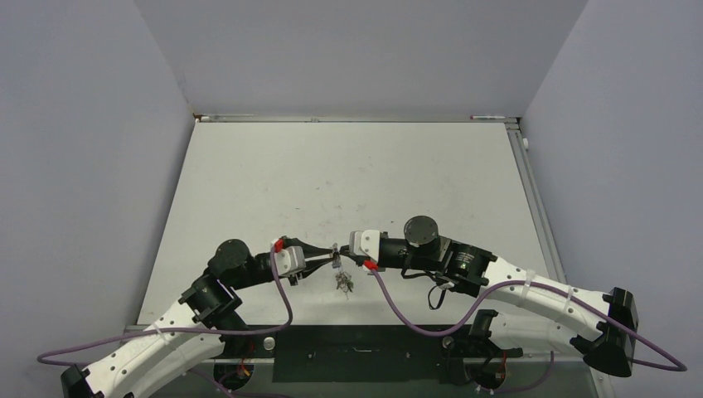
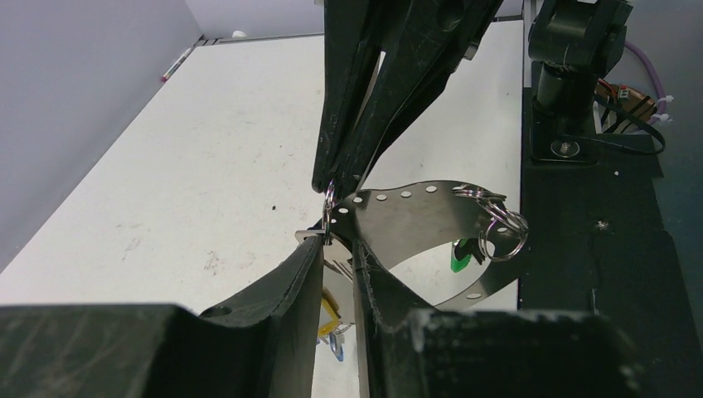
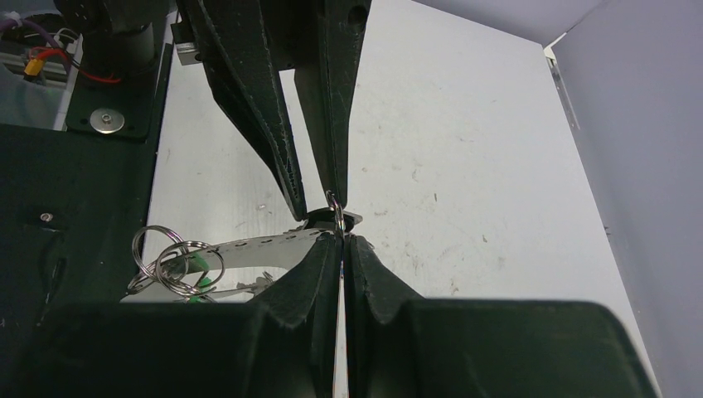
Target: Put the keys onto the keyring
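We hold the keyring (image 2: 414, 209) aloft
Right end effector clamps it and left end effector is part open around it, likely to steady it for threading; a green key (image 2: 458, 259) hangs beneath it

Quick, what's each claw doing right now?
Left gripper: part open at the keyring.
Right gripper: closed on a small ring.
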### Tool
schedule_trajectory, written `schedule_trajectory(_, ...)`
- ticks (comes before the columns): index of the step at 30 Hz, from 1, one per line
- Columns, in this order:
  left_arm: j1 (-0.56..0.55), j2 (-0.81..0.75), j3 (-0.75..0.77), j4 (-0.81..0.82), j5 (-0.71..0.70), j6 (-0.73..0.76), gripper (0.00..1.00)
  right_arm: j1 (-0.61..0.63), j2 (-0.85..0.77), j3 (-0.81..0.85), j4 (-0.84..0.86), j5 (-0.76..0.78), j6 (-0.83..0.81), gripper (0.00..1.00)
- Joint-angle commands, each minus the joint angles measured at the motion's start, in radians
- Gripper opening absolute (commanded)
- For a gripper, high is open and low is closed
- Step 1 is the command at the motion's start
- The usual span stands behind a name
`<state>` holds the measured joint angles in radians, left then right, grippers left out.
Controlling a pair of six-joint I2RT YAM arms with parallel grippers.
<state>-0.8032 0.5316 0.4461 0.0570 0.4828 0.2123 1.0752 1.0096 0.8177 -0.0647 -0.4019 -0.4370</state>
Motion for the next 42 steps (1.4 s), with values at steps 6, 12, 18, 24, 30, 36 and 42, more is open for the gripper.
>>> schedule_trajectory(6, 0.000, -0.011, 0.039, 0.051, 0.005, -0.005, 0.17, 0.004, -0.015, 0.015, 0.073, -0.031, -0.003, 0.05)
schedule_trajectory(12, 0.000, -0.017, 0.035, 0.053, -0.008, -0.002, 0.19, 0.004, -0.011, 0.017, 0.071, -0.031, -0.003, 0.05)
schedule_trajectory(18, -0.001, -0.014, 0.036, 0.052, -0.003, -0.002, 0.14, 0.003, -0.009, 0.018, 0.069, -0.029, -0.003, 0.05)
schedule_trajectory(24, 0.000, -0.012, 0.036, 0.053, 0.002, -0.004, 0.14, 0.004, 0.003, 0.021, 0.068, -0.028, -0.005, 0.05)
schedule_trajectory(30, -0.001, -0.012, 0.034, 0.055, 0.003, -0.002, 0.11, 0.004, 0.008, 0.023, 0.068, -0.028, -0.005, 0.05)
schedule_trajectory(36, -0.001, -0.013, 0.036, 0.054, 0.002, -0.001, 0.00, 0.004, 0.008, 0.027, 0.068, -0.029, -0.006, 0.05)
schedule_trajectory(42, -0.001, -0.012, 0.036, 0.052, 0.000, -0.001, 0.00, 0.004, -0.012, 0.016, 0.084, -0.028, 0.002, 0.05)
